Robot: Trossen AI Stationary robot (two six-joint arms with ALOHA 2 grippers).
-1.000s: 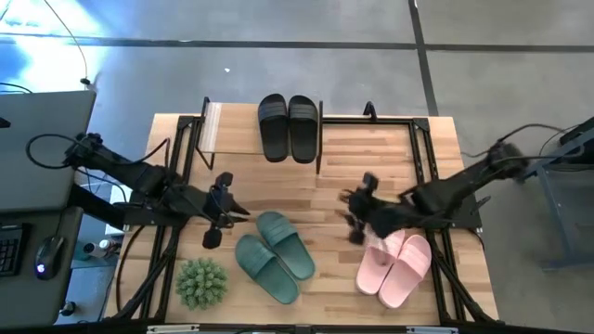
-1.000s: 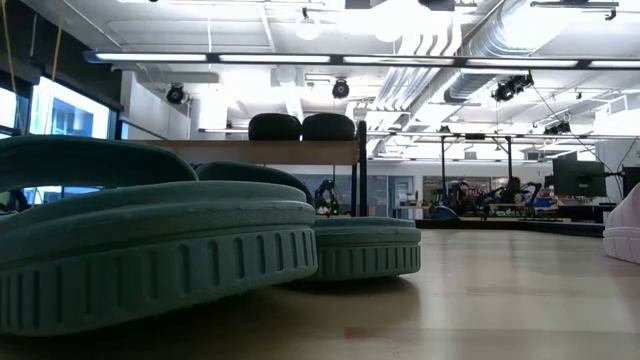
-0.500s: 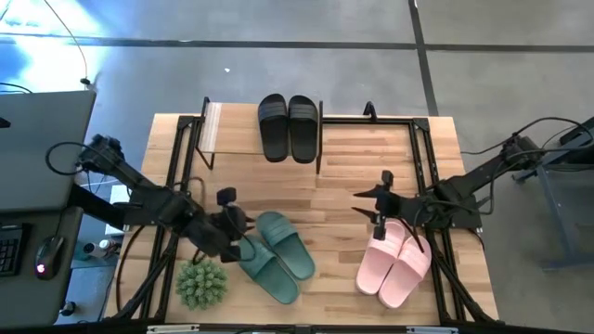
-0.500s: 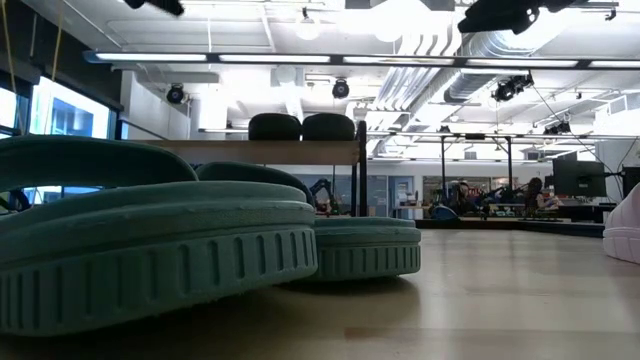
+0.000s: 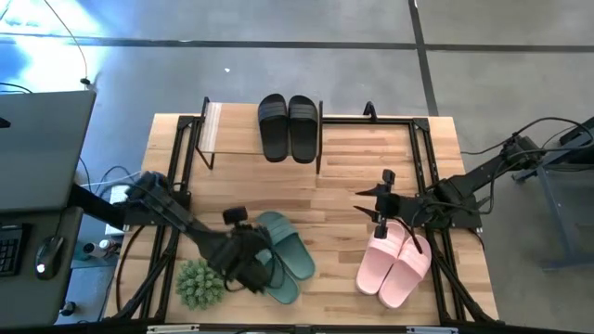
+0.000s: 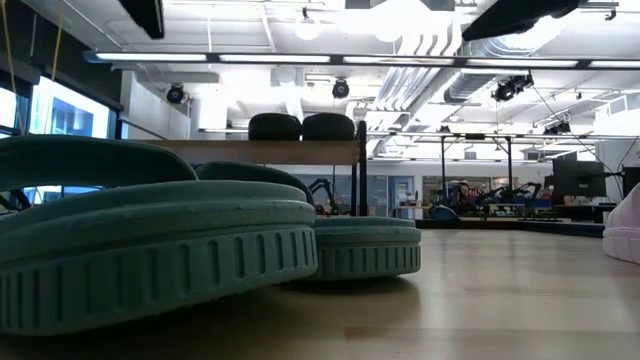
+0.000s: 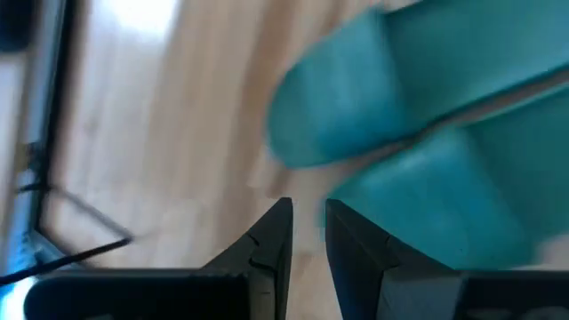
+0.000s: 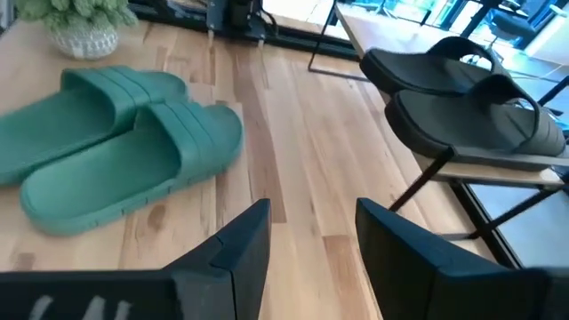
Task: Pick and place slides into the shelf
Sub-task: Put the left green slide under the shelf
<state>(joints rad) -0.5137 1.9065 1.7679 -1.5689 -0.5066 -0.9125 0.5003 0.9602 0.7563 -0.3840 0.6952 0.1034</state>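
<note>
From overhead I see my wooden bench (image 5: 343, 176) with three pairs of slides on it. The black slides (image 5: 288, 127) already sit on the top board of the small shelf (image 5: 232, 139) at the bench's far edge. The dark green slides (image 5: 283, 252) lie side by side near the front edge, left of centre, beside a spiky green plant ball (image 5: 201, 283) towards the front left corner. The pink slides (image 5: 397, 264) lie towards the front right corner.

My left gripper (image 5: 249, 263) hangs directly over the green pair. In its wrist view the two fingers (image 7: 267, 244) stand only slightly apart, holding nothing, with the rounded end of a green slide just beyond them. My right gripper (image 5: 379, 206) waits near the pink pair's far end, its fingers (image 8: 236, 244) partly open and empty.

I judge these rubber slides to be light, soft and bendy, with a grippy surface, unlikely to break. The wide strap over the foot looks like the best place to take hold; pinching a sole edge would probably let the slide flop or twist.
</note>
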